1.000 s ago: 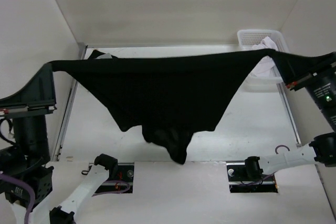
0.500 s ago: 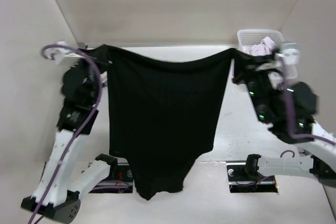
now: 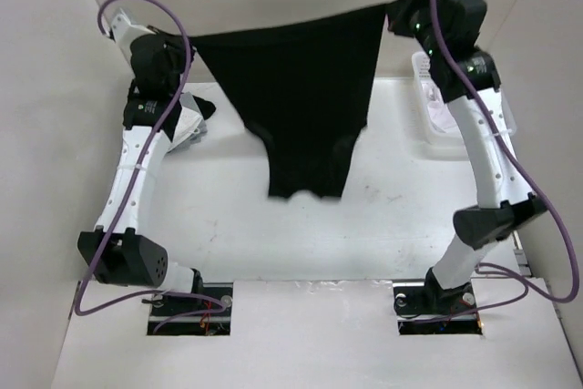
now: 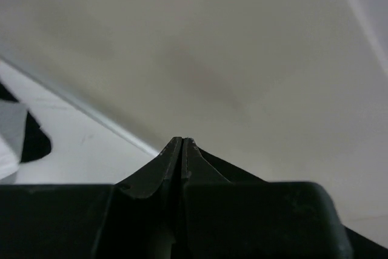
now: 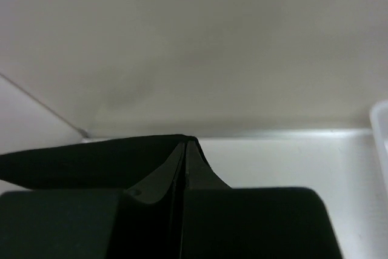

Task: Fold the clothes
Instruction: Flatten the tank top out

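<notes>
The black shirt (image 3: 301, 97) hangs in the air over the table (image 3: 410, 225) — stretched between the two arms, close to the back wall. The left fingers (image 4: 170, 165) are pressed together, pinching one top corner. The right fingers (image 5: 200, 171) pinch the other corner the same way. The shirt's bottom dangles down, narrow and crumpled. A white basket (image 3: 442, 143) sits by the right arm — a pile of cloths (image 3: 187, 120) lies by the left.
</notes>
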{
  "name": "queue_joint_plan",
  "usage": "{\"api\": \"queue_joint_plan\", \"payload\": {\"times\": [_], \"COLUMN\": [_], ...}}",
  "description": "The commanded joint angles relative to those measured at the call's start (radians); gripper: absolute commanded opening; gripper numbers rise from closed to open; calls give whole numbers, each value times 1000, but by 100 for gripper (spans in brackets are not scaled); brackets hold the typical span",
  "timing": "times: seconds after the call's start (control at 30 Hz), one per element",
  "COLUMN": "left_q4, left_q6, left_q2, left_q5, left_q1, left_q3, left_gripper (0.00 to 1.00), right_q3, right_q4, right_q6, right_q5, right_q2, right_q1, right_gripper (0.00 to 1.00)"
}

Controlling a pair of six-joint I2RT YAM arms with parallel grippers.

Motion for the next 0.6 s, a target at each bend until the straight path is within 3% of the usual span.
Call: {"api": "queue_joint_plan", "payload": {"times": [0.0, 0.1, 0.23, 0.37, 0.4, 0.43, 0.57], "left_q4": [94, 105, 114, 143, 173, 180, 213], "left_q6": [-9, -16, -5, -5, 6, 7, -11], "left_q2": [-32, -44, -93, -168, -267, -281, -518], "left_q5": [54, 88, 100, 103, 96, 94, 76], "left_q1": [24, 48, 63, 65, 50, 47, 10], "left_q3": [165, 199, 158, 3, -176, -202, -591], "left_gripper": [0, 0, 0, 0, 0, 0, 1], "right_q3": [326, 421, 239, -213, -518, -550, -1017], "right_q4": [-105, -144, -109, 70, 163, 173, 310], "right_q6": [36, 37, 30, 45, 66, 66, 102], "right_q5": [-89, -95, -77, -47, -23, -21, 32], "right_q2": [35, 49, -48, -266, -428, -446, -702], "right_q1": [-11, -6, 6, 23, 62, 69, 188], "right_gripper": [0, 0, 0, 0, 0, 0, 0]}}
